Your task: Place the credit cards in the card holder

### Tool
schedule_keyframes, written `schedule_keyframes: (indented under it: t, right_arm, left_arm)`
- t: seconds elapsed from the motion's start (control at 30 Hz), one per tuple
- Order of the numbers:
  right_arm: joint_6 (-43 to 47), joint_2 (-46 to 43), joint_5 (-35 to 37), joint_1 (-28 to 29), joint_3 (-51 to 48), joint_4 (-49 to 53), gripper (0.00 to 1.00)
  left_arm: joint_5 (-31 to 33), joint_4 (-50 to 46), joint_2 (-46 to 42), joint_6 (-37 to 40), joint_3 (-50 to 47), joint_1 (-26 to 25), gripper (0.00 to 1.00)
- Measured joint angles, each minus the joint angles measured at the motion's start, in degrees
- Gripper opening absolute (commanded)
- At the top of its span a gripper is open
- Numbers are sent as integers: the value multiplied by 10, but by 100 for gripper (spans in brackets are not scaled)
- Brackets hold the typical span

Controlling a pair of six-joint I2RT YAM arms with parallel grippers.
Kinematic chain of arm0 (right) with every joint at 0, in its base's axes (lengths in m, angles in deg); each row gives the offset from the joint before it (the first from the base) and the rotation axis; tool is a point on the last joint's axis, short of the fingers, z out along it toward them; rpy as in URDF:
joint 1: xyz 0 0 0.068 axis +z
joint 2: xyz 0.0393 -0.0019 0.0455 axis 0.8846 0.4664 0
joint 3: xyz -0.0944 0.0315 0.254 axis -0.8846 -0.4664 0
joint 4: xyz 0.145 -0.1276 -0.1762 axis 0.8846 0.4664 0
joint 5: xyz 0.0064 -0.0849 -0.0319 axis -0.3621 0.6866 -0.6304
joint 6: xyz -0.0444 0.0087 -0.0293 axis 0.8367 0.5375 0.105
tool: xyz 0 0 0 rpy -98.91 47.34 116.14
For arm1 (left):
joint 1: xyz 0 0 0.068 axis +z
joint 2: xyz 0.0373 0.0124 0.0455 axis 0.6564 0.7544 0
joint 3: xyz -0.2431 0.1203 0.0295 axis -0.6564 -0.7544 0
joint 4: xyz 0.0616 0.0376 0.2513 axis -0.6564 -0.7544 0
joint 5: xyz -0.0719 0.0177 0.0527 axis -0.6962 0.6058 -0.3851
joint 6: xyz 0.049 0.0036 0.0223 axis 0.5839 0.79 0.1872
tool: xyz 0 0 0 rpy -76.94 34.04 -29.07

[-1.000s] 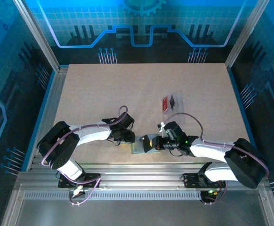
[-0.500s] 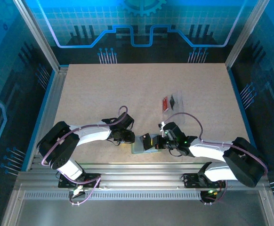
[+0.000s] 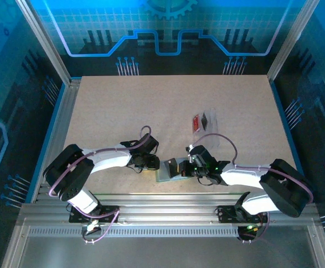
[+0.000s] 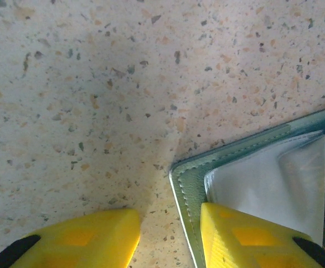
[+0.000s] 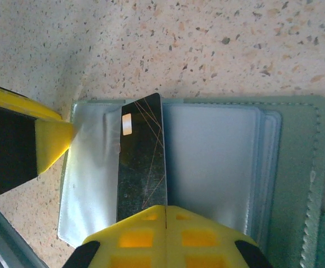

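Mid-insertion: right gripper [image 5: 165, 209] pinches black card [image 5: 143, 156] over card holder [image 5: 296, 167]; half-open left gripper [image 4: 171, 234] pins it; next, probably slide card toward 9 o'clock.

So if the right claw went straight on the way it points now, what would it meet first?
Probably the open card holder: the right claw holds the black card over its clear sleeves. Depth is unclear.

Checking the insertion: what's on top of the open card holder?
Black card, pinched by the right gripper, over the card holder's clear sleeves; the left gripper has one finger on a corner. The card's near end is covered.
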Motion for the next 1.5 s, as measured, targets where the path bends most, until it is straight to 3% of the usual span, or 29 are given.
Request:
schedule_keyframes:
  t: [1.1, 1.3, 1.5]
  right_arm:
    - [-54, 80, 40, 102, 40, -44, 0]
    - [-39, 82, 27, 102, 55, -21, 20]
    - [1, 32, 35, 96, 111, 106, 44]
  left_arm:
    - [34, 24, -7, -39, -21, -17, 36]
    - [38, 28, -11, -45, -26, -18, 37]
    - [34, 43, -27, -45, -35, -19, 39]
